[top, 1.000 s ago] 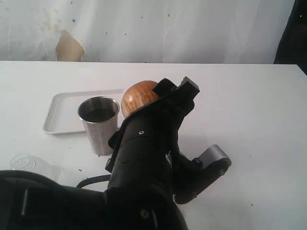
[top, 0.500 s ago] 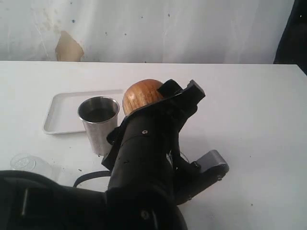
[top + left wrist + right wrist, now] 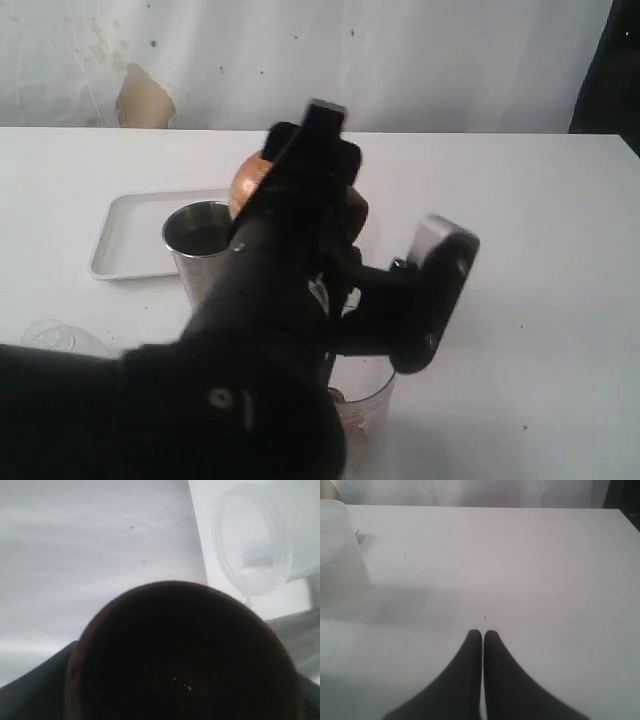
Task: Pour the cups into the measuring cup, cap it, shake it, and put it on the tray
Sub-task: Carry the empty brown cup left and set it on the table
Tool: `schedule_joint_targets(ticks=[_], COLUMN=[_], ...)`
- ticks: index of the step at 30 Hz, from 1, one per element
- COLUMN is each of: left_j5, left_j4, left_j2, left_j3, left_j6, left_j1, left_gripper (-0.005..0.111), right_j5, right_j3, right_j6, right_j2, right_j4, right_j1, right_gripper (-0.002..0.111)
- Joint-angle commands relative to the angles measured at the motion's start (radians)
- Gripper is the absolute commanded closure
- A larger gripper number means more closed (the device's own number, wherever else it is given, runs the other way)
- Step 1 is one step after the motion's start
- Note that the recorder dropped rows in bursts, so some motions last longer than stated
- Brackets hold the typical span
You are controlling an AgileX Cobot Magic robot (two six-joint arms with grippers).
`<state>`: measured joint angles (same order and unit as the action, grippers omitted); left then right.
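My left gripper (image 3: 296, 172) is shut on the glossy brown cup (image 3: 246, 182) and holds it in the air to the right of the steel tumbler (image 3: 203, 243). In the left wrist view the brown cup's dark inside (image 3: 185, 655) fills the lower part and hides the fingers. The clear measuring cup (image 3: 362, 400) stands at the front under the left arm, with brownish contents at its bottom. The white tray (image 3: 132, 235) lies behind the tumbler. My right gripper (image 3: 483, 633) is shut on nothing, low over bare table, and is out of the exterior view.
A clear round piece (image 3: 48, 338) lies at the front left. A clear cylinder (image 3: 252, 537) shows past the brown cup's rim, and a milky container (image 3: 340, 555) stands beside the right gripper; I cannot tell which vessels these are. The left arm (image 3: 250, 380) blocks much of the front.
The left arm has risen and swung, carrying the brown cup up and to the left. The measuring cup beneath it has come into view.
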<state>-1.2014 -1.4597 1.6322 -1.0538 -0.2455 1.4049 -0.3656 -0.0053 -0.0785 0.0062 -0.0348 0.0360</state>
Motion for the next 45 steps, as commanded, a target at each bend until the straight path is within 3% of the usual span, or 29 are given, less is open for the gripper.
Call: schedule_joint_targets(ticks=[1,3,5,12,18,25,29,33,37,45], left_j5=[-0.020,-0.020,0.063,0.365,0.709,1.113,1.278,1.380,1.446,1.482], left_j4=[0.106,0.162,0.239,0.437,0.461,0.461,0.461,0.492,0.524,0.534], left_j2=[-0.134,-0.198,-0.262,-0.459,-0.569,-0.583,-0.568,-0.523,-0.457,-0.307], left_j3=[-0.002,-0.002,-0.002,0.006,0.120,0.263,0.306,0.325,0.325,0.325], left_j6=[-0.260,-0.341,-0.388,-0.442,-0.575,-0.753,-0.797,-0.840,-0.860,-0.761], left_j1=[0.002,-0.008,-0.033,-0.237,-0.464,-0.803,-0.981,-1.163,-1.288,-1.403], left_gripper=[0.107,0.107,0.107,0.107,0.107,0.107,0.107,0.107,0.107,0.107], right_j5=[0.015,0.015,0.015,0.015,0.015,0.015,0.015,0.015,0.015,0.015], right_j3=[0.005,0.005,0.005,0.005,0.005,0.005,0.005,0.005,0.005,0.005], right_j6=[-0.004,-0.004,-0.004,-0.004,-0.004,-0.004,-0.004,-0.004,-0.004,-0.004], right_j2=[-0.006,-0.006,-0.006,-0.006,-0.006,-0.006,-0.006,-0.006,-0.006,-0.006], right_j4=[-0.002,-0.002,-0.002,-0.002,-0.002,-0.002,0.000,0.000,0.000,0.000], right_j1=[0.004,0.004,0.004,0.004,0.004,0.004,0.003,0.003,0.003,0.003], right_gripper=[0.107,0.107,0.107,0.107,0.107,0.107,0.107,0.107,0.107,0.107])
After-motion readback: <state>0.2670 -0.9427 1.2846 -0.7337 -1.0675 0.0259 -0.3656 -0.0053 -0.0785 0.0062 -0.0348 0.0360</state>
